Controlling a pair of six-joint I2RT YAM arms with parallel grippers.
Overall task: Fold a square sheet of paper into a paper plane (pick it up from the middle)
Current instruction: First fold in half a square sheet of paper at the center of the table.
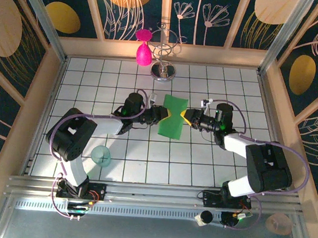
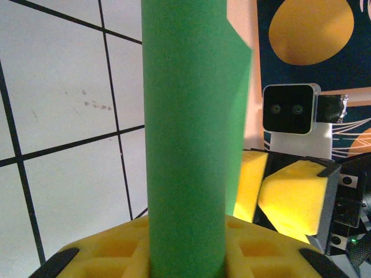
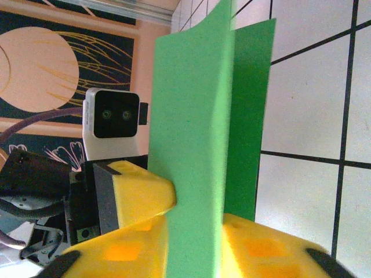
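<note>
Teal cup (image 1: 101,156): nearest to me, standing on the tiled table (image 1: 200,155) by the left arm's elbow, well apart from the work.
Left gripper (image 1: 162,115): reaching in from the left at mid-table, its yellow pads clamped on the paper's left edge. In its wrist view the sheet rises straight out from between them.
Square sheet of paper (image 1: 173,118): bright green, at the table's centre, apparently held off the tiles. It is pinched at its waist so that it bows (an hourglass from above).
Long axis: runs near to far, away from the arm bases and crosswise to the line between the two grippers.
Right gripper (image 1: 187,119): mirrors the left from the other side, closed on the opposite edge, with no gap showing between pads and paper.
Nearer arm: neither, I judge. Both meet the sheet at its middle, nose to nose, so any fold depends on them moving together.
Progress: no dart shape yet, so early, I'd say.
Far side: a metal stand (image 1: 164,70) and a pink teardrop object (image 1: 144,51) by the back wall.
</note>
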